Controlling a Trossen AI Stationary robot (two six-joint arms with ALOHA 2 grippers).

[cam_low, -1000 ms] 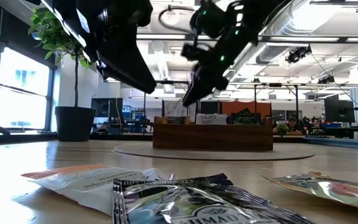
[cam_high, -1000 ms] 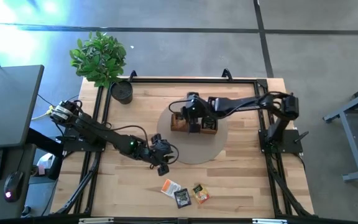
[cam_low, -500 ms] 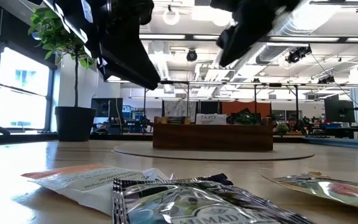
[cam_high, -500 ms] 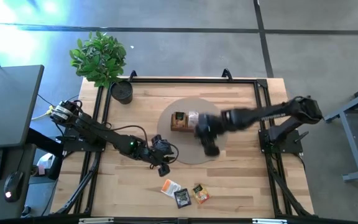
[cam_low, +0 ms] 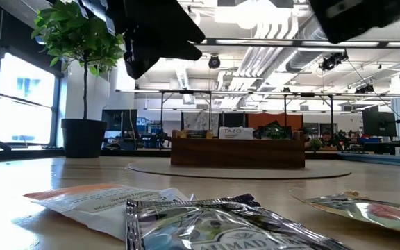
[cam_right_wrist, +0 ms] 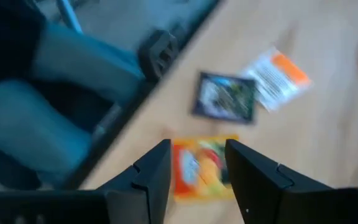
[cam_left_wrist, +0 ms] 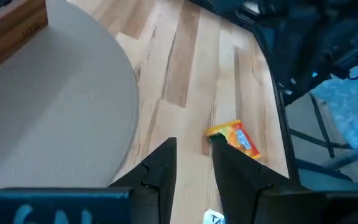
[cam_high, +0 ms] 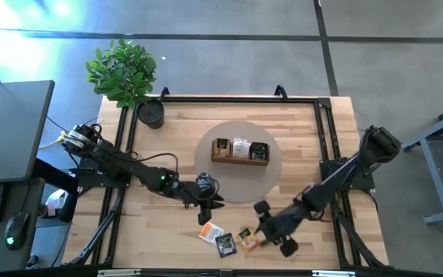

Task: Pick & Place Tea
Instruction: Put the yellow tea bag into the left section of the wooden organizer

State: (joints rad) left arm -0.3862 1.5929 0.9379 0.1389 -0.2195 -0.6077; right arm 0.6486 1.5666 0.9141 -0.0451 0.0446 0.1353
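A: We logged the right gripper (cam_high: 266,231) down at the near edge of the table, well above the wood by the yellow packet, the right-hand one of three loose packets. A second before, it had been far back over the wooden tray (cam_high: 240,151) on the round grey mat (cam_high: 206,173); it swung out and forward in between.

B: Carrying anything?

A: No. In the right wrist view its fingers (cam_right_wrist: 151,174) stood apart with nothing between them, and the yellow packet (cam_right_wrist: 199,169) lay on the wood right in the gap ahead. We judged a drop into the tray had just finished and a fresh pick was starting.

B: And where was the tea?

A: Three packets lay close together near the front edge: a white-and-orange packet (cam_high: 211,231) on the left, a black packet (cam_high: 225,244) in the middle and the yellow one on the right. The tray's three compartments each showed contents; we could not count them.

B: The left gripper (cam_high: 206,201)?

A: It had shifted slightly right, hanging just off the mat's near-left rim, just beyond the white-and-orange packet. Its fingers (cam_left_wrist: 161,171) were a little apart and empty.

B: Any risk?

A: We thought both grippers crowded the same small cluster, so the arms could clash there.
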